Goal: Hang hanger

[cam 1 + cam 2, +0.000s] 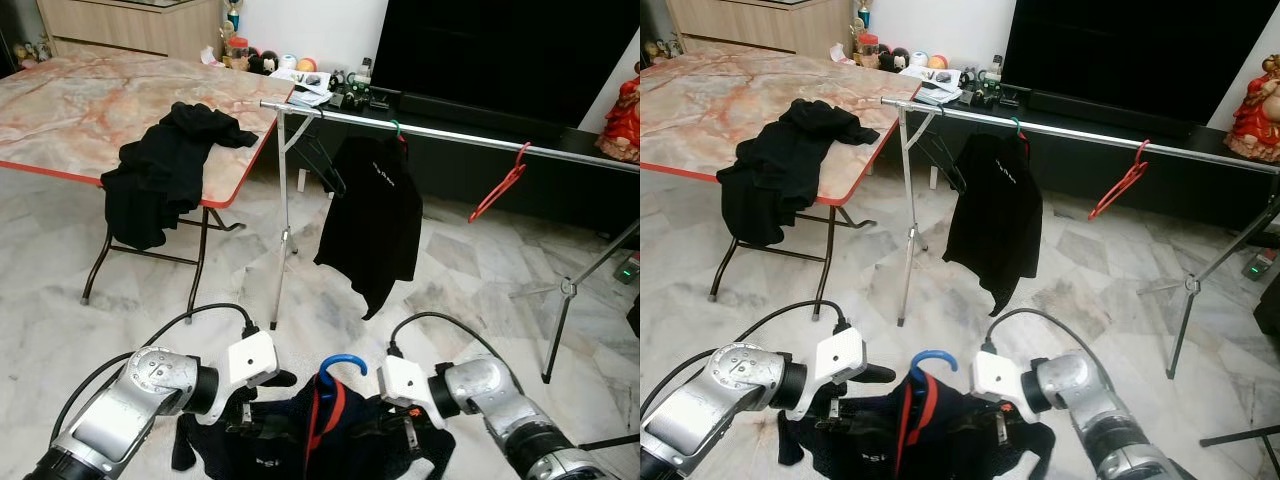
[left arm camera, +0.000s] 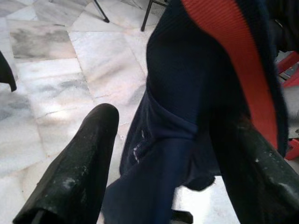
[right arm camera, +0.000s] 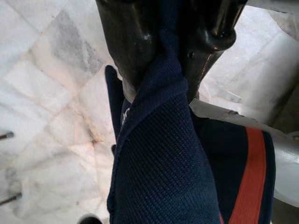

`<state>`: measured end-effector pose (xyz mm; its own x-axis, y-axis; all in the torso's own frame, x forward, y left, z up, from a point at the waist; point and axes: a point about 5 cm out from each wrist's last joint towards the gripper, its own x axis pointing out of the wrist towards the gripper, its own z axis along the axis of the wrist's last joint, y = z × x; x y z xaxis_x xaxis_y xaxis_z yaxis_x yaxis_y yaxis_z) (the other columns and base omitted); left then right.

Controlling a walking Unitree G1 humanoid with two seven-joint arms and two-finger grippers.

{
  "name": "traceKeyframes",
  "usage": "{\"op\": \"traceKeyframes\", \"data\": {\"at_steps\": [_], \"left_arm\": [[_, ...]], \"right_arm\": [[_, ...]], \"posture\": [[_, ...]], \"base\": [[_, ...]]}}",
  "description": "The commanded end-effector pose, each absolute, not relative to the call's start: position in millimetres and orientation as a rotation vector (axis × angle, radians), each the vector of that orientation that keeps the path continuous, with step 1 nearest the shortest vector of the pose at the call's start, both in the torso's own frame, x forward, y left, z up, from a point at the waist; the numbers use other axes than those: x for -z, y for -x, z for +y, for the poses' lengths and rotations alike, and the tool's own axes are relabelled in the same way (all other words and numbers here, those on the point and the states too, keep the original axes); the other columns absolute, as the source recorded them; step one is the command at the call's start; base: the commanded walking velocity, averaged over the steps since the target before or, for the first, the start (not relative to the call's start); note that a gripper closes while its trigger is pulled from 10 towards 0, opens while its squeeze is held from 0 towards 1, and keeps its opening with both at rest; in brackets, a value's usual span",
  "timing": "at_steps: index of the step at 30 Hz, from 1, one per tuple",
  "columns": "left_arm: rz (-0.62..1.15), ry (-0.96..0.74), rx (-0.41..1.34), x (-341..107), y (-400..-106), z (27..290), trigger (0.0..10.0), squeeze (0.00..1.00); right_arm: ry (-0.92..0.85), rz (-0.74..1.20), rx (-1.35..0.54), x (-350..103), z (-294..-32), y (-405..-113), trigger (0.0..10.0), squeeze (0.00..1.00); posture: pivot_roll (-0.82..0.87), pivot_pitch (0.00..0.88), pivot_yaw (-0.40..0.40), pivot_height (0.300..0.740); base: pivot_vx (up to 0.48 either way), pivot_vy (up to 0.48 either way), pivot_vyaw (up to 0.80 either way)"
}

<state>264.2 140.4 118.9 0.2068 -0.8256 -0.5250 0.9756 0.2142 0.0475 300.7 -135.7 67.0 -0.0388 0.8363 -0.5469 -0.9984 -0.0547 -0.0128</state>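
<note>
Navy shirt [image 1: 300, 440] with an orange stripe, on a blue hanger [image 1: 340, 366], is held up between both grippers, low and in front of the rail [image 1: 440, 133], over the marble floor [image 1: 450, 290]. Right gripper [image 3: 163, 56] is pinched tight on a fold of the shirt, fabric bunched between its fingers [image 3: 126, 37]. Left gripper [image 2: 163, 154] has its fingers [image 2: 79, 163] spread wide, shirt cloth lying between them; whether it actually grips can't be told. The hanger's blue hook sticks up above the shirt collar, between the two white wrists, well short of the rail. On the rail hang a black shirt [image 1: 375, 215] on a green-hooked hanger, just beside the rail's left post, a bare black hanger [image 1: 322, 160] next to that post, and a red hanger [image 1: 500, 185] further along toward the rail's right end. Left of the rail stands a marble-top table [image 1: 90, 100] with red edging, black clothes [image 1: 160, 170] draped over its edge. Behind the rail, a dark TV [image 1: 500, 50] on a low black unit.
</note>
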Motion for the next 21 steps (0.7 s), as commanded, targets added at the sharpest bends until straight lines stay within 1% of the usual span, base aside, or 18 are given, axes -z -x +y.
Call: {"op": "traceKeyframes", "data": {"at_steps": [1,5,6,8,9,18,19,20,21], "left_arm": [[0.433,-0.418,1.313,-117.2,-262.9,136.3,10.0,0.00],[0.431,-0.412,1.310,-116.9,-263.7,135.3,9.9,0.00],[0.432,-0.409,1.312,-116.9,-263.7,135.2,8.8,0.00],[0.438,-0.408,1.316,-115.8,-263.4,135.0,0.4,0.00],[0.446,-0.405,1.321,-114.9,-262.9,134.8,0.0,0.00],[0.474,-0.395,1.370,-111.8,-256.6,131.5,0.0,0.00],[0.475,-0.393,1.373,-111.6,-256.2,131.2,0.2,0.00],[0.476,-0.392,1.374,-111.4,-255.9,131.0,0.8,0.00],[0.476,-0.392,1.374,-111.4,-255.9,131.0,0.8,0.00]], "right_arm": [[0.474,0.377,-1.595,-74.6,-130.9,-302.7,0.0,0.00],[0.471,0.373,-1.595,-74.6,-128.4,-302.9,0.0,0.00],[0.470,0.372,-1.595,-74.7,-128.1,-302.9,0.0,0.00],[0.469,0.367,-1.583,-75.4,-128.1,-304.0,0.0,0.00],[0.469,0.365,-1.578,-75.9,-128.2,-304.6,0.0,0.00],[0.465,0.345,-1.544,-81.8,-129.5,-309.8,0.0,0.00],[0.464,0.341,-1.542,-82.4,-129.2,-310.4,0.0,0.00],[0.461,0.337,-1.538,-83.2,-128.7,-311.1,0.0,0.00],[0.461,0.337,-1.538,-83.2,-128.7,-311.1,0.0,0.00]], "posture": [[0.14,0.000,-0.117,0.740],[0.13,0.000,-0.116,0.740],[0.13,0.000,-0.115,0.740],[0.13,0.000,-0.115,0.740],[0.13,0.000,-0.115,0.740],[0.13,0.000,-0.117,0.740],[0.13,0.000,-0.117,0.740],[0.13,0.000,-0.117,0.740],[0.13,0.000,-0.117,0.740]], "base": [[0.000,0.000,0.00],[0.000,0.000,0.00],[0.000,0.000,0.00],[0.000,0.000,0.00],[0.000,0.000,0.00],[0.000,0.000,0.00],[0.000,0.000,0.00],[0.000,0.000,0.00],[0.000,0.000,0.00]]}}
